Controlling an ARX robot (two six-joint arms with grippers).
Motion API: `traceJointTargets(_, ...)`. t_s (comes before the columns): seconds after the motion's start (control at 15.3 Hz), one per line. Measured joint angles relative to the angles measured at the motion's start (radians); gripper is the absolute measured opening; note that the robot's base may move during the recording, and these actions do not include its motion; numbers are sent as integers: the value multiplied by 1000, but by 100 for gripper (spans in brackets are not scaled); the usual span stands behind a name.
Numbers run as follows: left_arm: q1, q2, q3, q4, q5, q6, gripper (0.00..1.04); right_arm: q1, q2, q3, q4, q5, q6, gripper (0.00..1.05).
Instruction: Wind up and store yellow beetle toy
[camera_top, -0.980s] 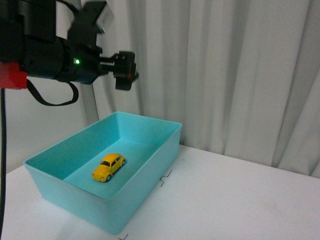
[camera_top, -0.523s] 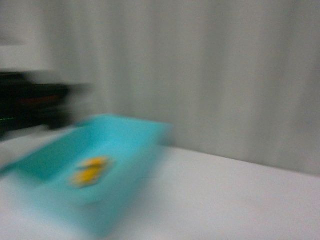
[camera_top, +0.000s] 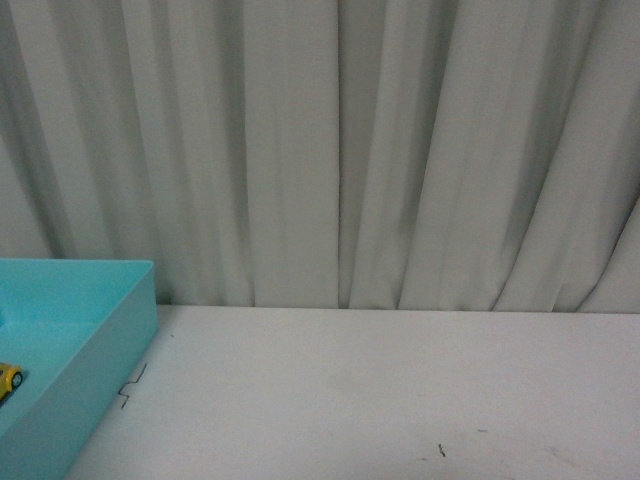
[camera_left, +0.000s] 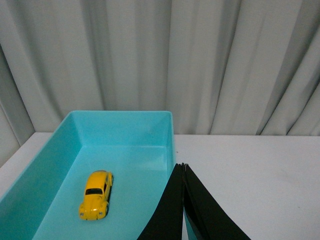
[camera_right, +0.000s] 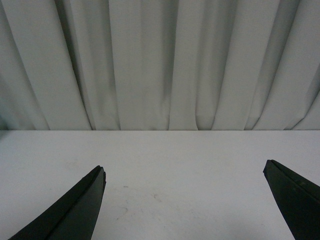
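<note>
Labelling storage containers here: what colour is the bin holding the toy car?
Turquoise bin; clearest in the left wrist view, with the yellow beetle toy inside.

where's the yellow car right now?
The yellow car sits on the floor of the teal bin, untouched. In the front view only a sliver of it shows at the far left edge; the left gripper is shut nearby.

Three curtain-facing views; front and left-wrist sharing bin (camera_top: 110, 340).

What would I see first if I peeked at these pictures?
A shiny yellow beetle toy sits alone on the floor of a bright turquoise bin, on a white table with grey curtains behind. The left gripper is shut above the bin's edge.
</note>
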Motion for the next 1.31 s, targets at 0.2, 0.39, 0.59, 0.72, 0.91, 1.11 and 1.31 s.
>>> traceJointTargets(0.2,0,-102,-28,-71,0,0,2,0,0,0,0,0,0,98)
traceJointTargets(0.39,0,-164,-69,-97,0,0,2,0,0,0,0,0,0,98)
traceJointTargets(0.59,0,-287,-69,-197,0,0,2,0,0,0,0,0,0,98)
traceJointTargets(0.72,0,-349,-69,-259,0,0,2,0,0,0,0,0,0,98)
traceJointTargets(0.91,0,-423,-69,-335,0,0,2,0,0,0,0,0,0,98)
traceJointTargets(1.11,0,-484,-69,-394,0,0,2,0,0,0,0,0,0,98)
traceJointTargets(1.31,0,-547,-68,-470,-1,0,2,0,0,0,0,0,0,98)
